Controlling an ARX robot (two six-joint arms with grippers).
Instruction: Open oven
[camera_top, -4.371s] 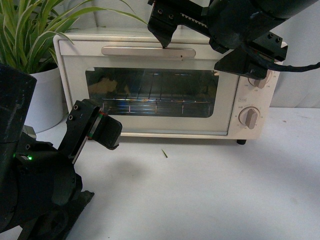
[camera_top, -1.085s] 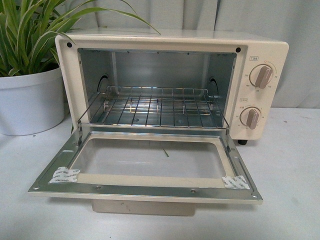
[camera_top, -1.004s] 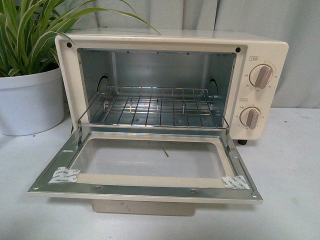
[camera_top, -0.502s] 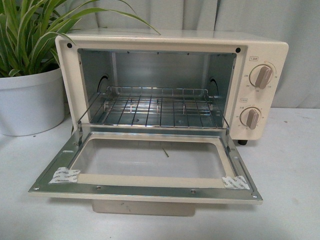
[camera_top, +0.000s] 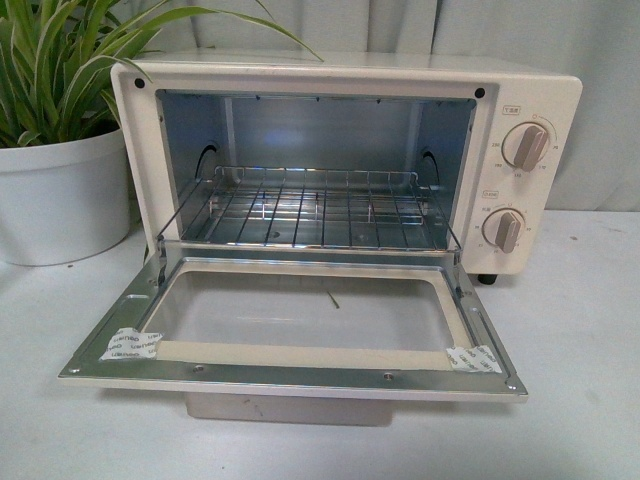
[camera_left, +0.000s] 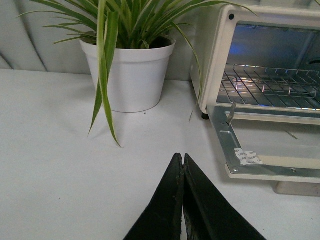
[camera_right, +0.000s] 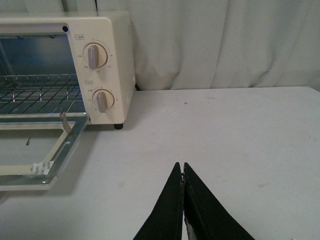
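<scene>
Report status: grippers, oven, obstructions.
Left gripper shut, right gripper shut, both off the oven. Door fully down, rack bare. Nothing blocking.

Open oven (camera_right: 107, 35), right gripper (camera_right: 183, 170) jaws together

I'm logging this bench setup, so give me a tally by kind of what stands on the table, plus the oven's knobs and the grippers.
Ovens: 1, the oven, door down.
Knobs: 2, upper knob and lower knob.
Wire racks: 1, wire rack.
Potted plants: 1, potted plant.
Grippers: 2, left gripper and right gripper, both shut.
Total: 7.
</scene>
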